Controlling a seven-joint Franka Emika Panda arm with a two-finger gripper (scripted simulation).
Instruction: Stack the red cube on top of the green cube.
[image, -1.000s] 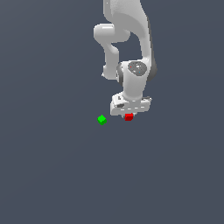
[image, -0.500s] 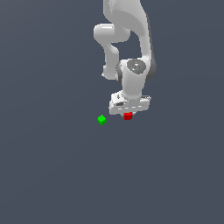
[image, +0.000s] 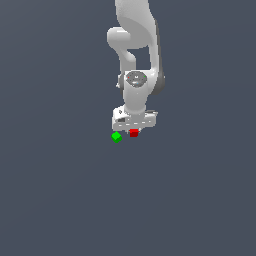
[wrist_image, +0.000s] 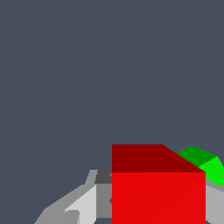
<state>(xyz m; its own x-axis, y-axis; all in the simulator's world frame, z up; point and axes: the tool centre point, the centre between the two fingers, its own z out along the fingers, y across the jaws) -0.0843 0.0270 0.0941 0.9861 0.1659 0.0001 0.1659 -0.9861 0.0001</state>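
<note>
The red cube (image: 134, 132) sits between the fingers of my white gripper (image: 134, 130), which is shut on it. The green cube (image: 116, 137) rests on the grey floor just to the exterior view's left of the red one, a small gap apart. In the wrist view the red cube (wrist_image: 158, 192) fills the space between the grey fingers (wrist_image: 83, 205), and a corner of the green cube (wrist_image: 205, 164) shows behind it. The fingertips themselves are hidden by the gripper body in the exterior view.
The white arm (image: 137, 45) rises behind the gripper. A plain dark grey floor (image: 60, 190) surrounds the two cubes, with no other objects in view.
The gripper has moved to the exterior view's left with the red cube in it, closing most of the gap to the green cube. The green cube has not moved.
</note>
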